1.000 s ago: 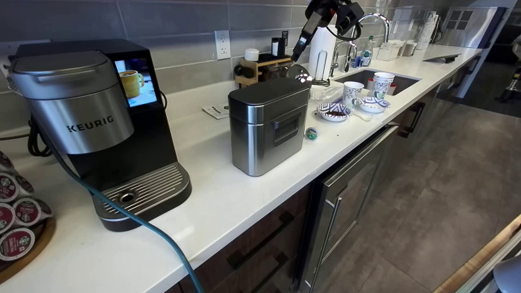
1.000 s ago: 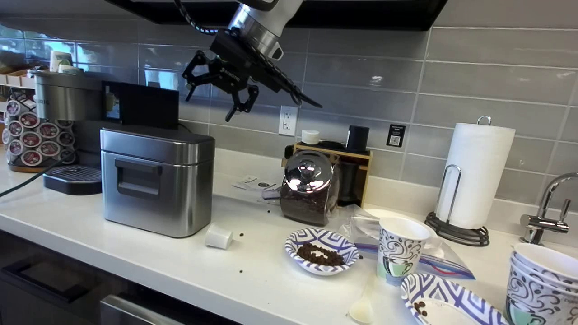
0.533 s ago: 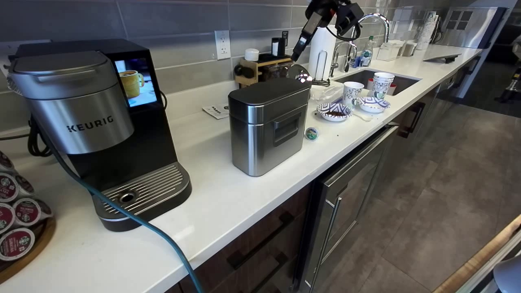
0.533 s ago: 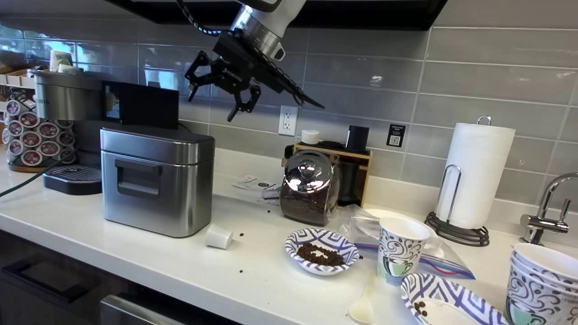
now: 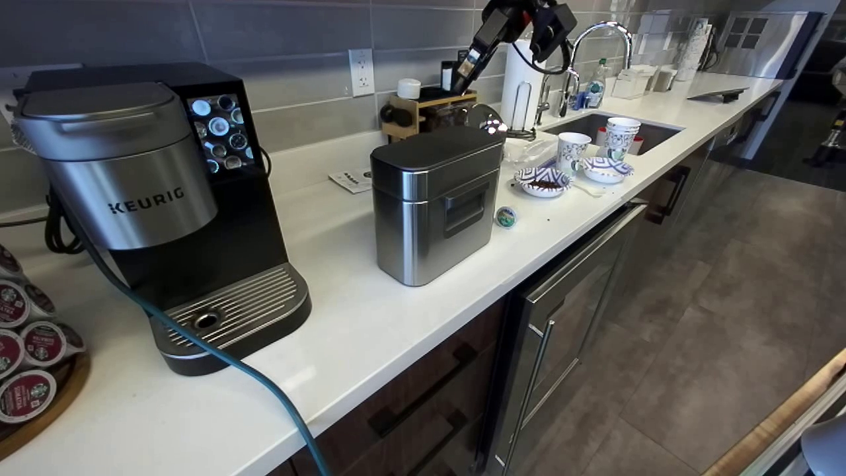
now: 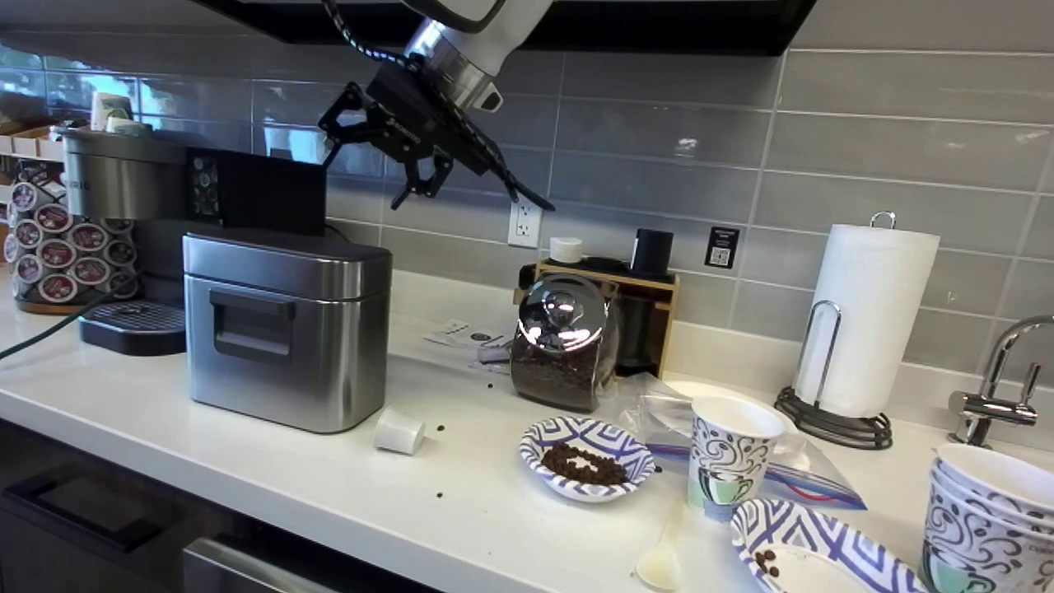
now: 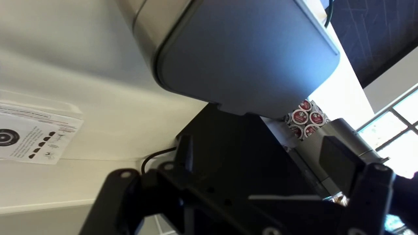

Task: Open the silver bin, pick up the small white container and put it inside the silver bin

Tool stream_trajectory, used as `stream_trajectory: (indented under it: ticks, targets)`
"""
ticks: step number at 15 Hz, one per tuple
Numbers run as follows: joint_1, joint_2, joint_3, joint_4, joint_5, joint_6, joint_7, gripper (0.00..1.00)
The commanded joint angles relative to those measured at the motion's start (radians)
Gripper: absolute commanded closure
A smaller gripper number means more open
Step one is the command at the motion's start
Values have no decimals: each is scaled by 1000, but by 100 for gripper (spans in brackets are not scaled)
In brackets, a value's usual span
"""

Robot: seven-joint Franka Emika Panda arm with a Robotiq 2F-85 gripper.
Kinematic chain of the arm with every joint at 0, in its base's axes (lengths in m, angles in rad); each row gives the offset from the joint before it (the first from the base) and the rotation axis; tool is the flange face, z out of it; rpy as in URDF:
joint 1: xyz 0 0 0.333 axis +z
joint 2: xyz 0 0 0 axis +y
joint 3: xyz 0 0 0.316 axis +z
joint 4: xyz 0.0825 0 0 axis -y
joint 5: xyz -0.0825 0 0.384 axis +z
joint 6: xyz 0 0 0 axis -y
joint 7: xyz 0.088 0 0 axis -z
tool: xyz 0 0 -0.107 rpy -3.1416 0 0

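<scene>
The silver bin [image 5: 433,218] stands on the counter with its lid shut, and it shows in both exterior views [image 6: 280,338]. Its flat lid [image 7: 245,55] fills the upper middle of the wrist view. The small white container [image 6: 399,432] lies on its side on the counter beside the bin. Its green printed end [image 5: 505,217] faces the camera in an exterior view. It is out of sight in the wrist view. My gripper [image 6: 365,183] is open and empty, in the air above and behind the bin. Its two fingers [image 7: 261,155] stand wide apart in the wrist view.
A Keurig coffee maker [image 5: 132,165] and a pod rack [image 6: 70,255] stand beyond the bin. A glass jar [image 6: 560,354], a bowl with dark beans [image 6: 589,494], paper cups [image 6: 733,461] and a paper towel roll [image 6: 873,321] are on the other side. A dark cabinet [image 6: 659,29] hangs overhead.
My gripper has moved a little toward the coffee maker side and stays open. The coffee maker's screen picture has changed. The bin and the white container have not moved.
</scene>
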Motion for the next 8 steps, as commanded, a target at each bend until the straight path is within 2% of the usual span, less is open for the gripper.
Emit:
stream_trajectory:
  ticks: [1, 8]
  targets:
    - [10, 85, 13, 71, 42, -32, 55, 0]
    - [32, 212, 48, 192, 37, -83, 204, 0]
